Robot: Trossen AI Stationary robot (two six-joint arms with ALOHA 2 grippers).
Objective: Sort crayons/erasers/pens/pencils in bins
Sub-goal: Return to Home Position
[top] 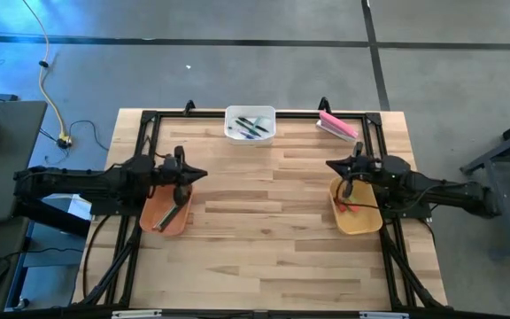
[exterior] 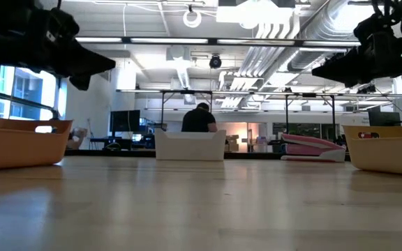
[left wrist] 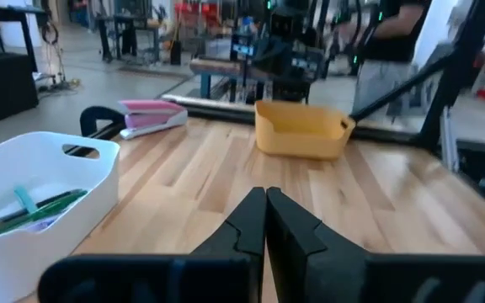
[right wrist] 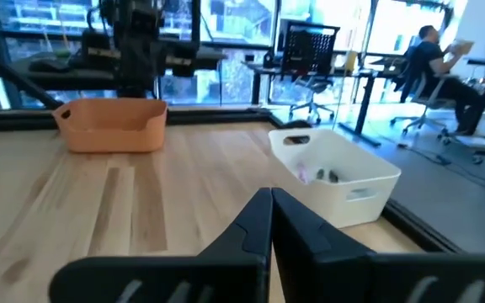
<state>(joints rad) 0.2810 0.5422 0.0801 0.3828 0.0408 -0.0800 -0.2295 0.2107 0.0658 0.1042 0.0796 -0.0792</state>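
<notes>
As no loose stick or stub shows on the bare wood of the table point(top: 264, 244), the sort looks done, & both arms are still moving, drawing back toward rest. Landmark: the white bin point(top: 251, 109) at mid far edge, w/ the pens point(top: 251, 127) lying flat inside. The orange bin point(top: 151, 213) sits well L of the white bin, about halfway toward the opposite edge, w/ the pencils point(top: 171, 215) slanted in it. The yellow bin point(top: 361, 221) mirrors it, well R of the white bin, w/ something red inside, prob. the crayons point(top: 352, 206); too small to be sure. The left gripper point(top: 200, 175) hangs over the orange bin's end nearest the white bin, fingers point(left wrist: 247, 223) pressed together w/ nothing between. The right gripper point(top: 331, 166) does likewise over the yellow bin. Closed & empty suits a return to rest: no load, tips tucked. A pink & white stapler lies just R of the white bin, outside every bin; it's not an eraser left to sort.
</notes>
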